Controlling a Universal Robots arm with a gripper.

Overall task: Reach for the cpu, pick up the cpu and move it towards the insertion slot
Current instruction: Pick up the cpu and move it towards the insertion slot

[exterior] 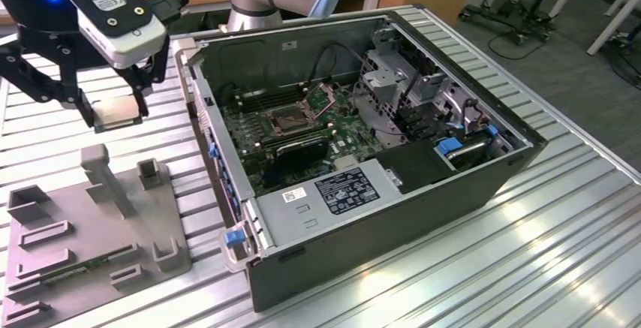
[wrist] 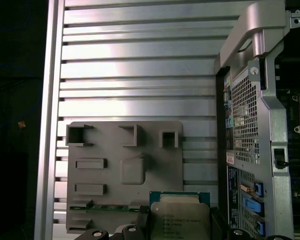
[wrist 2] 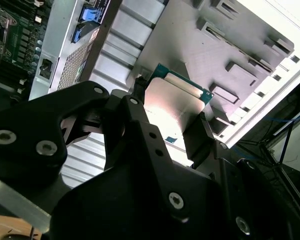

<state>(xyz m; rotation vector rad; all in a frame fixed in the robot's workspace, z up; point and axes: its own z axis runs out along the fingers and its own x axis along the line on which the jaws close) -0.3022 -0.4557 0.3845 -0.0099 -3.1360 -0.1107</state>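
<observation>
Bright overhead light, glare on metal table (exterior: 521,268) — shadowed case (exterior: 421,223)

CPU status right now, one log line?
claw: shut on cpu | cpu: aloft by grey tray | insertion slot: not yet reached

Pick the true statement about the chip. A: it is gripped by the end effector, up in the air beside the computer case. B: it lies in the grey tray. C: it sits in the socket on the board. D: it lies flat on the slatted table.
A: the end effector grips the chip by its edges, lifted clear of the grey tray and outside the computer case, away from the socket.
</observation>
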